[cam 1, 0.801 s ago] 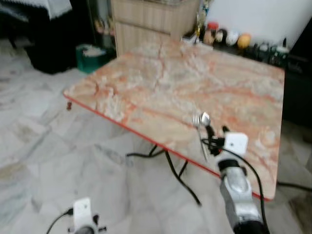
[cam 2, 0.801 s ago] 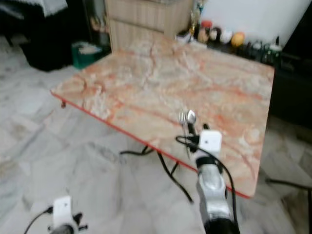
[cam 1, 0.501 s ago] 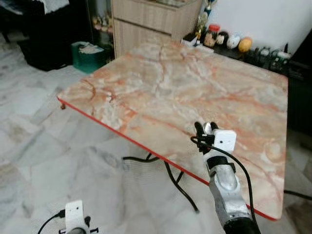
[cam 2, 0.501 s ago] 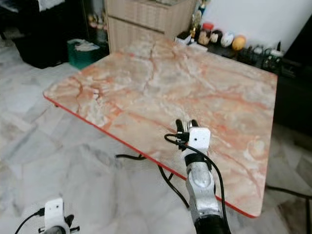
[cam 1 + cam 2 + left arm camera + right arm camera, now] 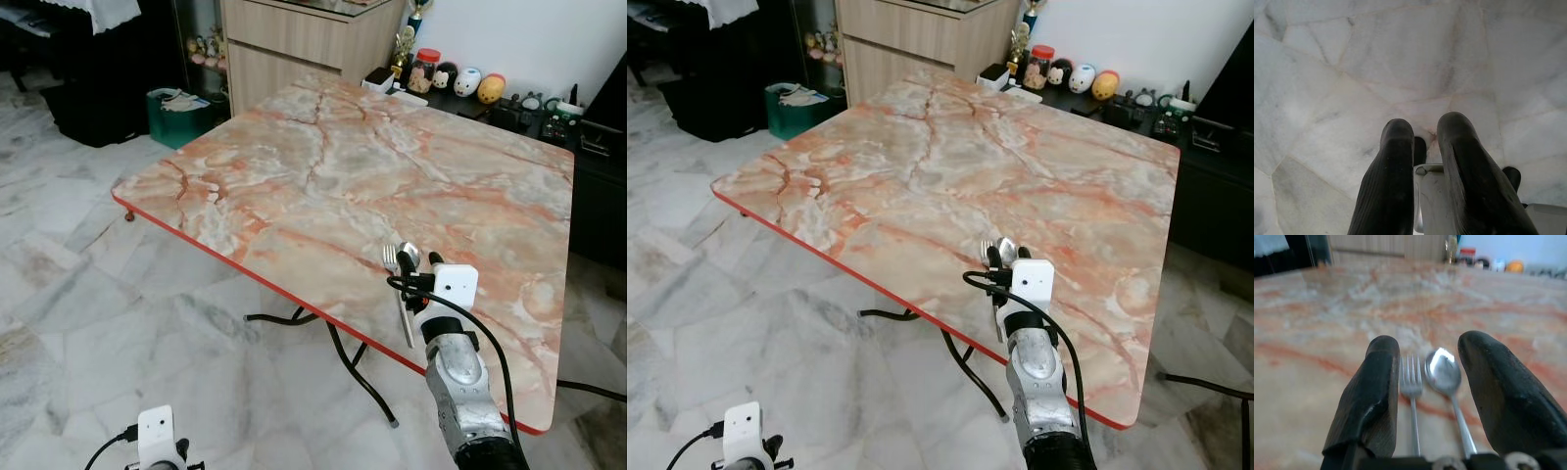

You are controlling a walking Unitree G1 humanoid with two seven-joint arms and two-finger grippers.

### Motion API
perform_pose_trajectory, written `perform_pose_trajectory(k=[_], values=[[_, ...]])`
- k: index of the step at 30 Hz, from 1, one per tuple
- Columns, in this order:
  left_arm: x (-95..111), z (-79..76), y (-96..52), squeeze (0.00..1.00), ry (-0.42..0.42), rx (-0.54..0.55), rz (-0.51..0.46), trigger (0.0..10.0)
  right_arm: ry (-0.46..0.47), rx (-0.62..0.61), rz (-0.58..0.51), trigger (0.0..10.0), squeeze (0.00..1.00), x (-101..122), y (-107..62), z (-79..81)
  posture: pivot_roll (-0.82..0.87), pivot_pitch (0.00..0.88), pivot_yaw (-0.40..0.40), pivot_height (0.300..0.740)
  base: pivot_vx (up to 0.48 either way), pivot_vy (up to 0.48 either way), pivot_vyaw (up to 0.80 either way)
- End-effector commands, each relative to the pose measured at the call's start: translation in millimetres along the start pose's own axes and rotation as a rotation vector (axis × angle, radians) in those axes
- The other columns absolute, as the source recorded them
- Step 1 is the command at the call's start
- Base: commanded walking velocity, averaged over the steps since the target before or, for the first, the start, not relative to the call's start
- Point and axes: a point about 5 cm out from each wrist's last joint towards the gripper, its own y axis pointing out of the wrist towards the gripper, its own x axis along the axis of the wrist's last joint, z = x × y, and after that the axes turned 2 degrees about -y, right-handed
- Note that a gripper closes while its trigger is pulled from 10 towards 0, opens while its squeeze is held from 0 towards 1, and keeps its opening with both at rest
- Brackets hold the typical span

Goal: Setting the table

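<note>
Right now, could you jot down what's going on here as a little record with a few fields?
Table: marble-patterned top with a red edge, standing on a pale tiled floor
Cutlery: fork and spoon side by side near the table's near edge
Right gripper: open, fingers either side of the fork and spoon
Left gripper: low, over the floor, holding nothing
Behind the table: wooden cabinet, small figurines

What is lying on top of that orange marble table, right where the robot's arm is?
A fork and a spoon lie side by side on the table near its front edge. The right gripper has a finger on either side of them. The handles show between its fingers.
</note>
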Motion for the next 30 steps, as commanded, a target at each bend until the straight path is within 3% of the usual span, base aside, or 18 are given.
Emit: perform_pose_trajectory(k=[1,6,11,24,29,30], values=[[-6.1,-1.8,-1.0,0.0,0.008,-0.013,0.028,10.0,0.012,-0.008,0.021,10.0,0.0,0.0,3.8,-3.0,0.03,0.017,-0.092,0.74,0.0,0.0,0.0],[-6.5,-2.1,-1.1,0.0,0.009,-0.015,0.029,10.0,0.016,0.05,0.018,10.0,0.0,6.4,11.5,3.0,0.03,0.02,-0.09,0.74,0.0,0.0,0.0],[-7.5,-3.4,-1.2,0.0,0.012,-0.019,0.033,10.0,-0.055,0.069,0.106,10.0,0.0,-0.3,21.7,7.1,0.03,0.022,-0.086,0.74,0.0,0.0,0.0],[-11.3,0.0,-2.0,0.0,0.013,-0.019,0.05,10.0,-0.099,0.108,0.225,10.0,0.0,0.5,40.5,21.8,0.03,0.021,-0.09,0.74,0.0,0.0,0.0],[-12.6,2.3,-2.3,0.0,0.011,-0.015,0.055,10.0,-0.045,0.08,0.26,10.0,0.0,-1.2,42.3,21.7,0.03,0.021,-0.09,0.74,0.0,0.0,0.0],[-14.6,5.6,-2.9,0.0,0.011,-0.011,0.064,10.0,0.015,0.05,0.288,10.0,0.0,-1.7,44.1,21.9,0.03,0.021,-0.093,0.74,0.0,0.0,0.0]])
